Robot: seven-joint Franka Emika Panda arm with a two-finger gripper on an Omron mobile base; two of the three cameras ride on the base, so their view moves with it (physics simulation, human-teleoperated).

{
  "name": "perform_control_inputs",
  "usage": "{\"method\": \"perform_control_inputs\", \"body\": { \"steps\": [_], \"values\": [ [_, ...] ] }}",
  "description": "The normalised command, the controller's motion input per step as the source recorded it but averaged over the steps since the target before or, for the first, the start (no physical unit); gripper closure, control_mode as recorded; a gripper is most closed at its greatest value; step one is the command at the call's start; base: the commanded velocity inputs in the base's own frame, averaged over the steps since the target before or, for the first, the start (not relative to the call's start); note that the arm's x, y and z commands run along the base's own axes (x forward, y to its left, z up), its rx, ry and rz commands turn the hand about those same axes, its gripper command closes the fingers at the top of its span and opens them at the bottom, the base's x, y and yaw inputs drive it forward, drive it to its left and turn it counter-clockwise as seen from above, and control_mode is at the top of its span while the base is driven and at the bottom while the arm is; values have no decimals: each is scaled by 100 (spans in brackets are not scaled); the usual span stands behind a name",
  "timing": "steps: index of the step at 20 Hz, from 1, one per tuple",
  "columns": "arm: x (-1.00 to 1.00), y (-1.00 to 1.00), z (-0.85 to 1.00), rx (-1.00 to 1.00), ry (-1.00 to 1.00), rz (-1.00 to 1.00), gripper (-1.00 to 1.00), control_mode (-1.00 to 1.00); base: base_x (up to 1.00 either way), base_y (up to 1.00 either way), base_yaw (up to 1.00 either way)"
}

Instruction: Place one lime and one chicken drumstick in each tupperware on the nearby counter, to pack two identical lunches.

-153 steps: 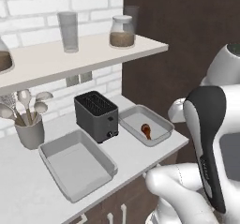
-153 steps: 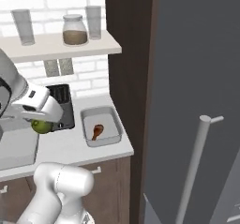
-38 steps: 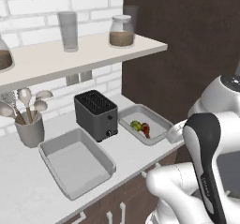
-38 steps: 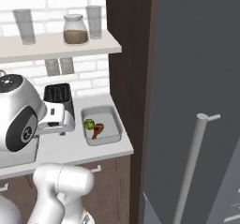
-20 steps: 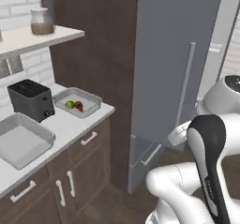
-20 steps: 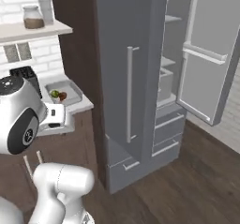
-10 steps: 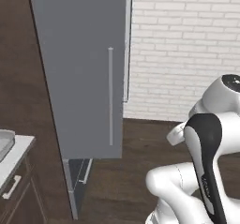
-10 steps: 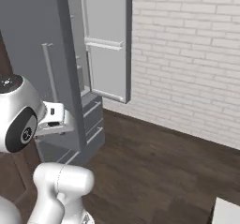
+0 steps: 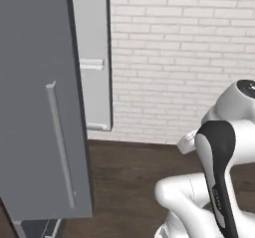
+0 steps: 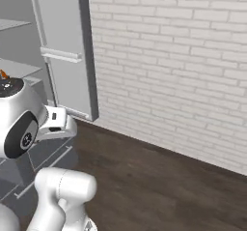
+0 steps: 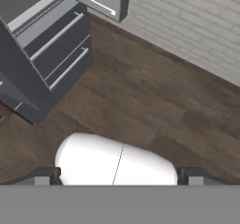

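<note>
- A tall grey refrigerator (image 9: 40, 107) is seen at the left of the left base view, with a long vertical handle (image 9: 61, 143) on its open near door.
- Beyond it, an open fridge door (image 9: 93, 58) with inner door shelves is seen standing against a white brick wall (image 9: 184, 58).
- A dark wood-plank floor (image 10: 159, 186) is spread below the wall in both base views.
- In the right base view, the open fridge door (image 10: 65, 51) is seen at the upper left, with the fridge interior shelves (image 10: 17, 68) to its left; a small orange item is glimpsed on one shelf, too small to be identified.
- In the hand view, the fridge's lower drawers (image 11: 51, 45) are seen at the upper left above the floor.
- The gripper (image 11: 117, 177) is shown with its two fingertips (image 11: 44, 176) set wide apart at opposite sides of the hand view's bottom; nothing is held between them.
- The whereabouts of the tupperwares, the lime, the drumstick and the counter cannot be told from these views.
</note>
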Motion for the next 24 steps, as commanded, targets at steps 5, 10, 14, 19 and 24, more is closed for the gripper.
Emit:
{"method": "perform_control_inputs", "body": {
  "steps": [5, 10, 14, 19, 24],
  "values": [
    [0, 0, 0, 0, 0, 0, -100, 100, 100, -12, 8],
    [0, 0, 0, 0, 0, 0, -100, 100, 91, -26, 77],
    [0, 0, 0, 0, 0, 0, -100, 100, 84, -29, 86],
    [0, 0, 0, 0, 0, 0, -100, 100, 88, -33, 84],
    [0, 0, 0, 0, 0, 0, -100, 100, 97, -43, 77]
  ]
}}
